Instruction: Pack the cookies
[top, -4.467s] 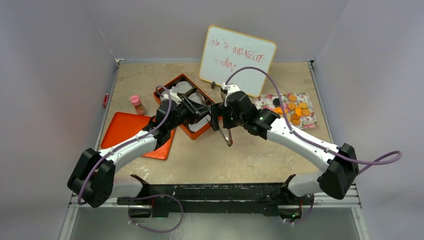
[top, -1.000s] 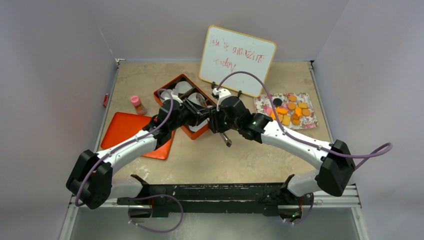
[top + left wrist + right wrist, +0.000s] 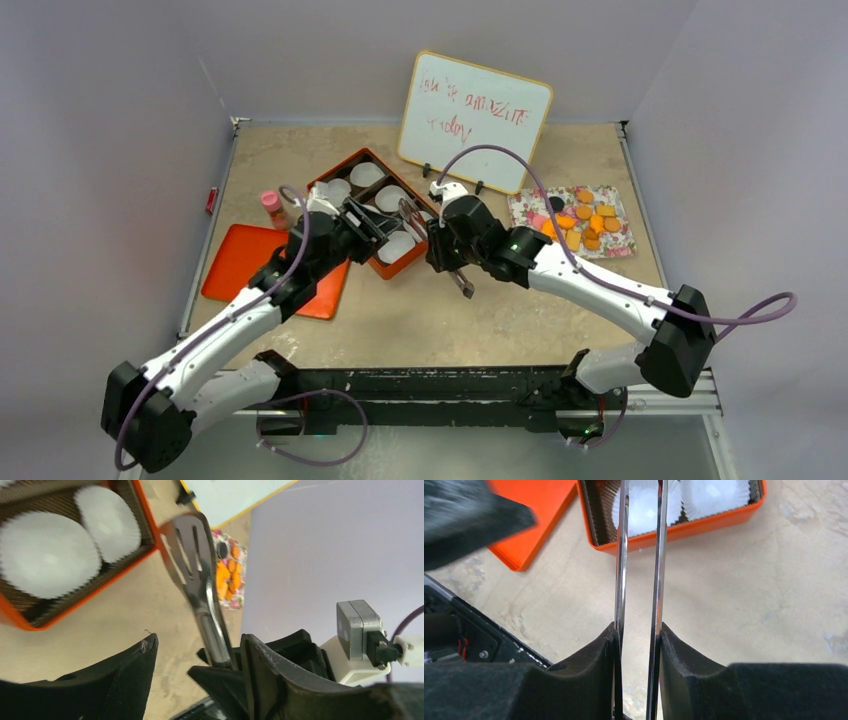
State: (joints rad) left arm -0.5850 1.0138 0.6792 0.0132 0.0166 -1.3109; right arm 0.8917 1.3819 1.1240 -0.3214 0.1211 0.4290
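While the right arm is stretched leftward over the table (image 3: 520, 320) with its elbow bent, metal tongs (image 3: 658, 555) are clamped between the pads of the right gripper (image 3: 639, 630), their tips held over the orange tin (image 3: 385, 265) of white paper cups (image 3: 398, 246). The left arm is reached forward beside the tin, and the left gripper (image 3: 365, 222) is spread wide with nothing gripped (the tongs are merely seen beyond its fingers). The cookies (image 3: 585, 222) are found on a floral napkin (image 3: 620, 240), well to the right.
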